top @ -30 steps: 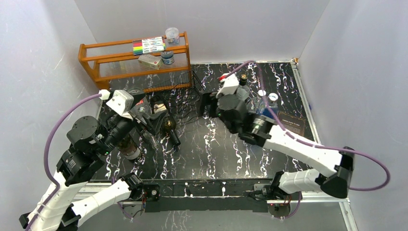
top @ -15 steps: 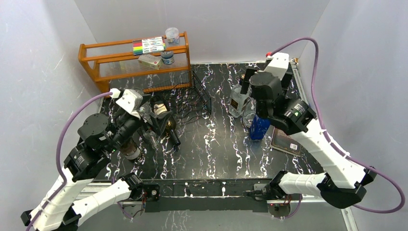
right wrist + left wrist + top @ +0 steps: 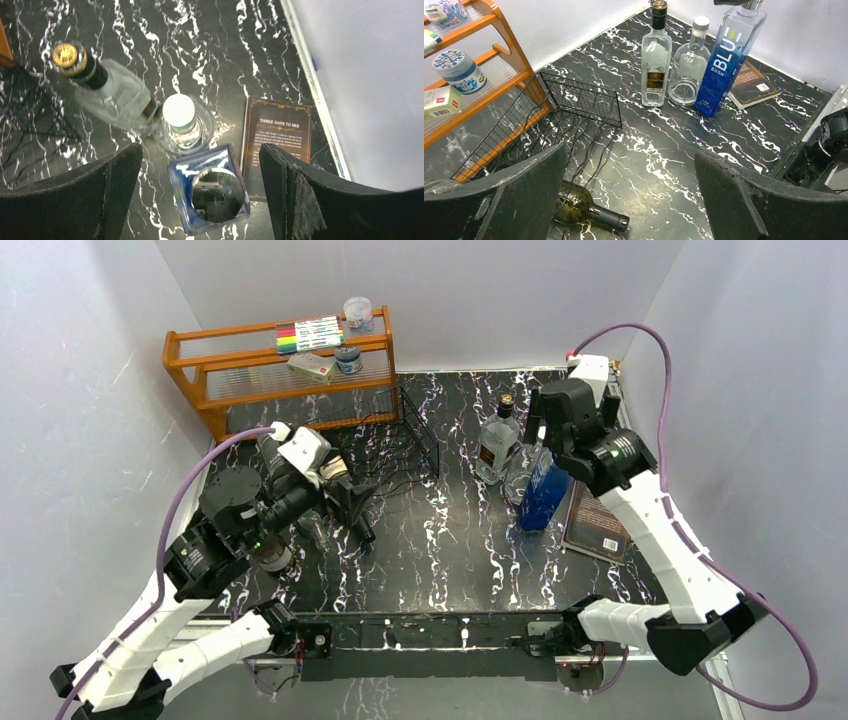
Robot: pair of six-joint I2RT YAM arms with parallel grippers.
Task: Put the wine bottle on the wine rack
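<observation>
The wine bottle, dark green, lies on its side on the table by the near end of the wine rack, neck pointing toward the arms. Rack wires cross its body, and my left finger hides part of it. The rack is black wire with an upright grid end. My left gripper hangs open above and just beyond the bottle, holding nothing; the top view shows it over the bottle. Open and holding nothing too, my right gripper is far right, straight over a blue bottle.
An orange wooden shelf with small items stands behind the rack. At right stand a square clear bottle, a round clear bottle with a white cap and the blue bottle. A dark book lies beside them.
My right arm has swung from beside the rack to the back right, over the blue bottle. The left arm has shifted a little right and forward; the wine bottle has not moved.
</observation>
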